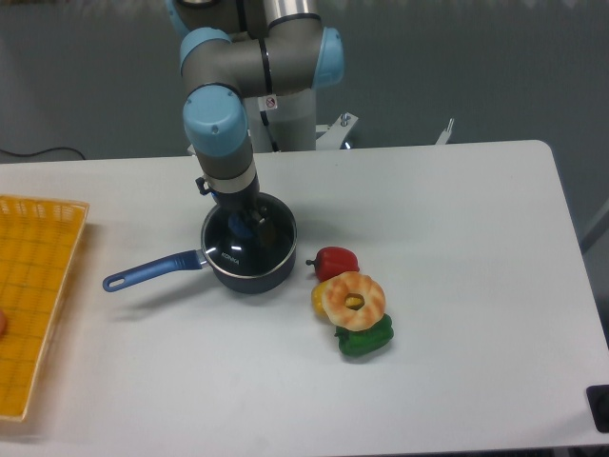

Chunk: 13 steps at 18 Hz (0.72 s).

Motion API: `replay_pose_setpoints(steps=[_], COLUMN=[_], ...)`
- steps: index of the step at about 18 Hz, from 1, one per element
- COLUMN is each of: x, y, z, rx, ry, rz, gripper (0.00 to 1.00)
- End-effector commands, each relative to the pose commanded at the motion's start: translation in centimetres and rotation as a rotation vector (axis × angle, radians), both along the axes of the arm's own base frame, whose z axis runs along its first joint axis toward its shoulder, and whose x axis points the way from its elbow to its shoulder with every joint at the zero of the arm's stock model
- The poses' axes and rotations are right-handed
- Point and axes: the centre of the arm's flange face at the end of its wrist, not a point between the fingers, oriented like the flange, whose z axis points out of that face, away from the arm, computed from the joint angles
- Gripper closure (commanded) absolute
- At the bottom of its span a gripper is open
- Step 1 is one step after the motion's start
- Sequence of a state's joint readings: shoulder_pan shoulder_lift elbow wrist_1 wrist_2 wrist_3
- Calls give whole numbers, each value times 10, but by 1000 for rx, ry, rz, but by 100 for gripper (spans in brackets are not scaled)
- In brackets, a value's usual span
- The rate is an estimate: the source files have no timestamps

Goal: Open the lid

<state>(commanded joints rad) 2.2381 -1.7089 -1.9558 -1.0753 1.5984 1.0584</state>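
The glass lid (265, 244) lies flat on the dark blue saucepan (249, 277), whose long handle (152, 269) points left. My gripper (244, 225) reaches straight down onto the lid's centre. Its dark fingers stand on either side of the light-blue knob (245, 227), which shows only partly between them. Whether the fingers press on the knob is not visible from this angle.
A red pepper (335, 261), a yellow pepper (319, 298), a ring-shaped donut (355, 299) and a green pepper (365, 339) lie clustered just right of the pan. A yellow basket (36, 295) sits at the table's left edge. The arm's base (285, 124) stands behind the pan.
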Motion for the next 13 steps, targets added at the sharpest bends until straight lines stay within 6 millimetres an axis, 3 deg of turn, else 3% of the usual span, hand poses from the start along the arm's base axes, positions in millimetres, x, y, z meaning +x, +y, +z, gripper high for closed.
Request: replay_pose_setpoints(steps=[13], x=[2], y=[0], z=[-1], rx=[-2], ry=[-2], rz=[-3], gripper=[26])
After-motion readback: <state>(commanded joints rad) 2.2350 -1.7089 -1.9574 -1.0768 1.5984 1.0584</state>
